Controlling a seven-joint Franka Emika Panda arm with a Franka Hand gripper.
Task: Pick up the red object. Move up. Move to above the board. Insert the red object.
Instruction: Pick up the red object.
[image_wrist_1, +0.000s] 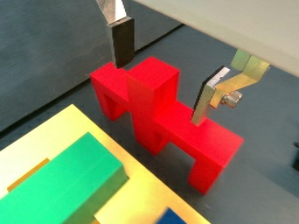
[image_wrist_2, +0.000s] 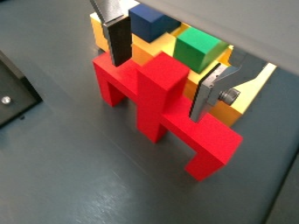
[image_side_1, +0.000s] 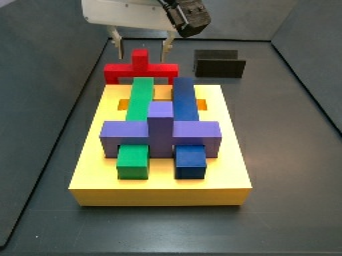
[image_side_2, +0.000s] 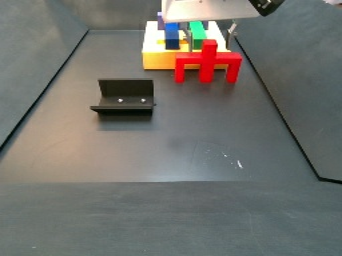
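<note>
In both wrist views the gripper (image_wrist_1: 163, 74) stands spread, unclenched, straddling the raised middle bar of the red object (image_wrist_1: 163, 118); it looks rigid, light, smooth-sided, so grip that bar. In a side view it rests on the floor against the board's (image_side_1: 160, 182) far edge, near the fixture (image_side_1: 219, 65)

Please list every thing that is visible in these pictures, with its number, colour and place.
red object: 1, bright red, standing on the dark floor beside one end of the board, between the gripper fingers.
board: 1, yellow, on the floor.
green block: 1, green, a long one running under the purple block, on the board.
blue block: 1, blue, a long one running under the purple block, on the board beside the green one.
purple block: 1, purple, across the middle of the board.
fixture: 1, black, on the floor apart from the board.
gripper: 1, silver fingers with dark pads, astride the red object's raised centre, not closed on it.
</note>
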